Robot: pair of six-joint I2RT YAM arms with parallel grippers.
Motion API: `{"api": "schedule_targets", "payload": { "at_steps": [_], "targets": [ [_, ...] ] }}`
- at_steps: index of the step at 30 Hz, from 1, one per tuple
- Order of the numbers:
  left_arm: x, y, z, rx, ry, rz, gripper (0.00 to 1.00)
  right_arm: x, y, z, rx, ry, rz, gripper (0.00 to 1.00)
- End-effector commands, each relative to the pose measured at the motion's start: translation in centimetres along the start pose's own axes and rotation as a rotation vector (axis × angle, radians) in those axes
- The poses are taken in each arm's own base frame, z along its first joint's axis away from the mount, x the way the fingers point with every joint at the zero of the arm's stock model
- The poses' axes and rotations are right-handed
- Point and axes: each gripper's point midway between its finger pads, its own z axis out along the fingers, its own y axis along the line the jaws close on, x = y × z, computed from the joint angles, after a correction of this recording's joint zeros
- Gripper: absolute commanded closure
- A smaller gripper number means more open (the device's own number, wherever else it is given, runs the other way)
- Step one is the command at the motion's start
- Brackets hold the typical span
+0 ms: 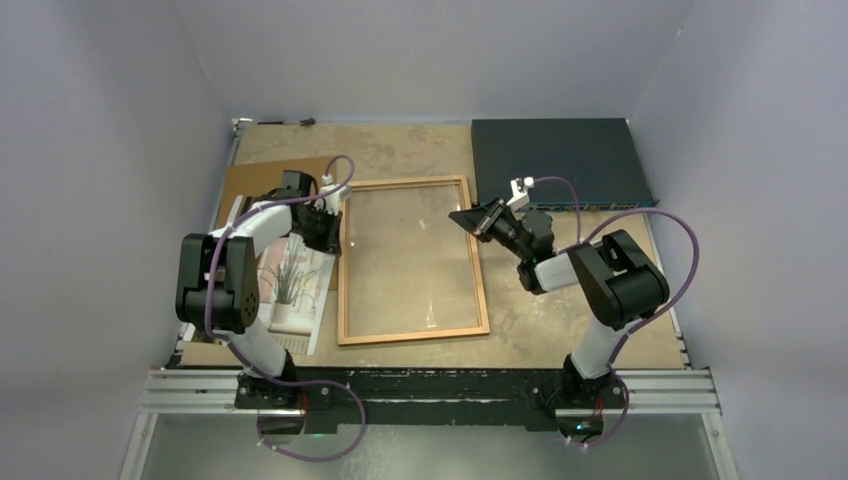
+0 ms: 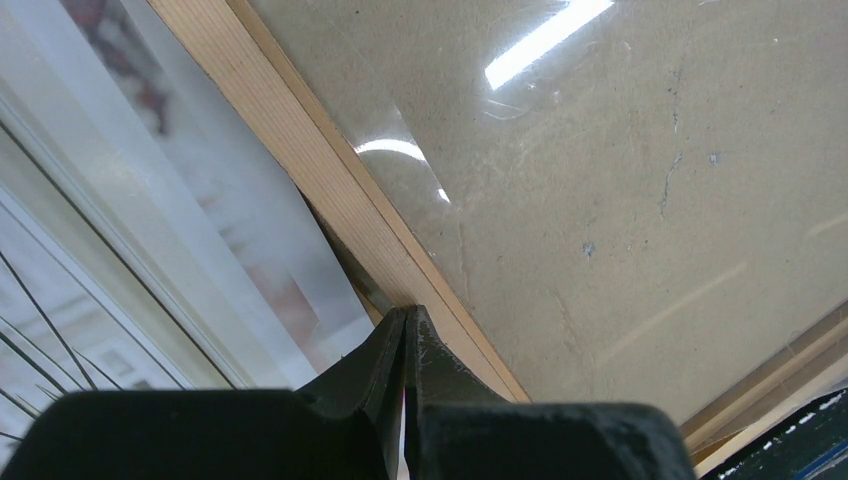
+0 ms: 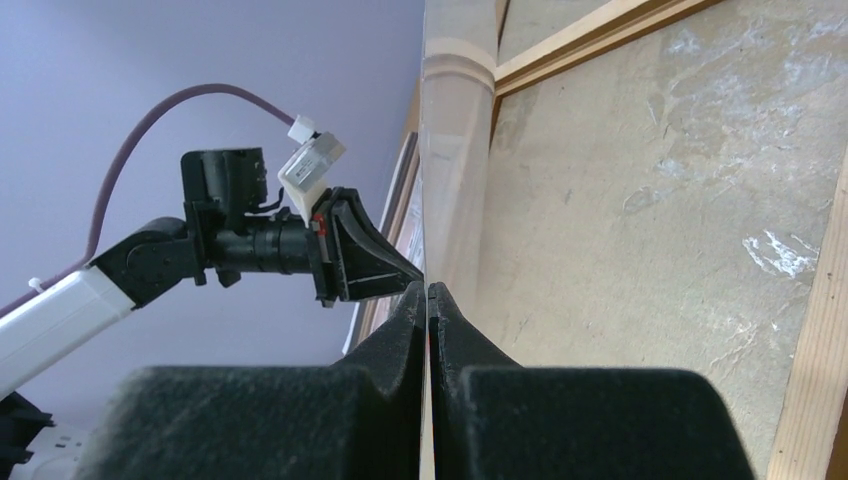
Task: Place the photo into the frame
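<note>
Frame point(image 1: 482, 290) flat mid-counter point(image 1: 570, 325), glass bare. Photo point(image 1: 290, 285) just left of it, face up, partly under left arm. Left gripper point(image 2: 405, 322) pressed closed, nothing seen held, tip at frame's left rail. Right gripper point(image 3: 428, 295) closed on frame's clear sheet, holding its edge up, by right rail. Risk: closed tips shove frame or crease print edge.

frame point(image 1: 412, 336): 1 | photo point(image 1: 290, 290): 1 | brown board point(image 1: 255, 180): 1 | blue box point(image 1: 555, 155): 1 | left pincer point(image 2: 405, 318) + right pincer point(image 3: 428, 292): 2

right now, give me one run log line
left claw shut by frame left rail | right claw shut on clear sheet by right rail | photo outside frame, on its left
</note>
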Motion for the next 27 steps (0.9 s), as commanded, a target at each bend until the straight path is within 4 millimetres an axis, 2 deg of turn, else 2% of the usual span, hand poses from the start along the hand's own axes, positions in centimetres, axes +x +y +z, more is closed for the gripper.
{"api": "schedule_targets", "payload": {
  "at_steps": [1,5,10,19,27],
  "targets": [
    [1.0,0.1,1.0,0.003,0.021,0.014,1.0,0.7,1.8,0.7,-0.072,0.013,0.017,1.0],
    [1.1,0.0,1.1,0.007,0.026,0.017,1.0,0.8,2.0,0.6,-0.085,0.014,0.071,1.0],
    [0.8,-0.2,0.7,0.016,0.02,0.018,1.0,0.0,4.5,0.3,-0.141,-0.001,0.118,1.0],
    [0.1,-0.6,0.2,0.027,0.004,0.018,1.0,-0.7,8.8,-0.3,-0.188,-0.004,0.077,1.0],
    [-1.8,-0.9,-1.5,0.026,-0.051,0.016,1.0,-1.2,10.1,-0.8,-0.162,-0.031,0.045,1.0]
  ]
}}
